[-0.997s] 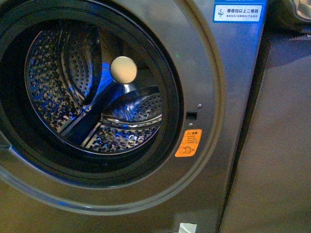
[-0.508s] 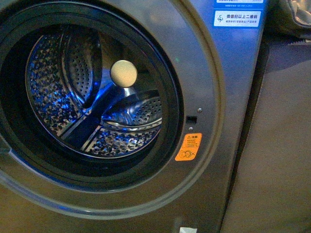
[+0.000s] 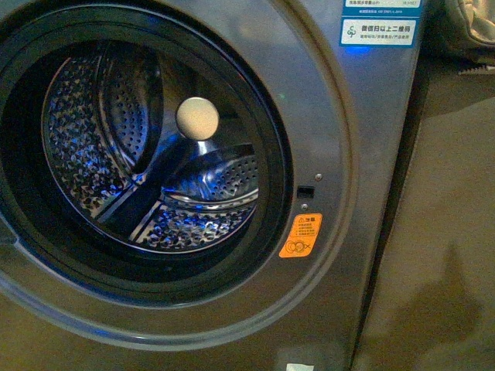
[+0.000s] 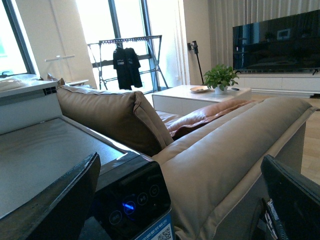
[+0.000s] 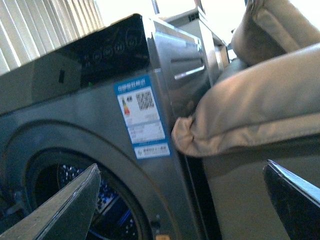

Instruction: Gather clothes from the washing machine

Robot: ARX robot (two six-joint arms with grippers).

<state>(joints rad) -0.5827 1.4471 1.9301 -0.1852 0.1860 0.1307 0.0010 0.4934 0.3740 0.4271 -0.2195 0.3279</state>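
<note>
Both grippers, left [image 4: 180, 200] and right [image 5: 182, 205], hung wide open and empty beside the washing machine [image 3: 332, 116], whose drum [image 3: 147, 154] seemingly held no clothes

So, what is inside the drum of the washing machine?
The perforated drum shows bare steel, its paddles and a pale round hub. No clothes are visible; the lowest front part is hidden behind the black rim.

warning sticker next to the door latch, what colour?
Orange sticker with dark print; clearest in the front view.
</note>
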